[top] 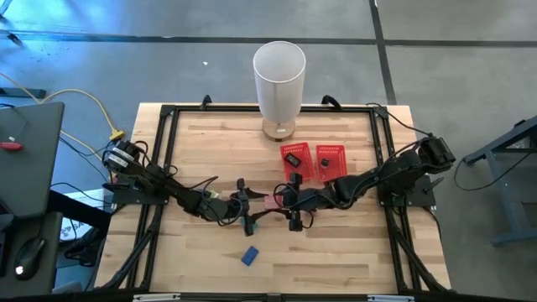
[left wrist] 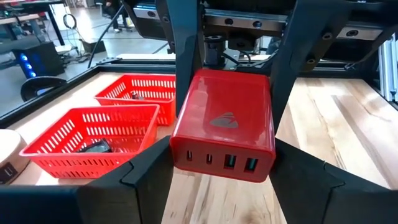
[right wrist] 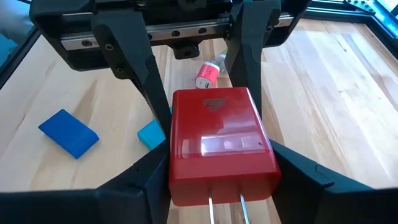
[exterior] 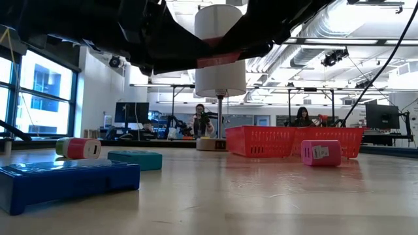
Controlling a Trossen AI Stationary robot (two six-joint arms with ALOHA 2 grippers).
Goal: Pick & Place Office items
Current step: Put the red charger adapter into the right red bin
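Wrist views show the red charger (left wrist: 224, 124) clamped between both sets of jaws, left gripper (left wrist: 221, 171) and right gripper (right wrist: 221, 180), near the tray (top: 312, 161); we judge a handover, letting the right reach.

- Left arm (top: 180, 195): dark, jointed links, with black cables looped along it toward the desk's (top: 336, 252) middle.
- Right arm (top: 382, 176): same dark build, bulky black housing at its base by the desk's edge.
- Left gripper (left wrist: 224, 180): two matte black angular fingers (left wrist: 143, 186) with faceted edges.
- Right gripper (right wrist: 217, 186): matching black fingers (right wrist: 124, 193); the other gripper's grey metal rail with screw holes shows behind.
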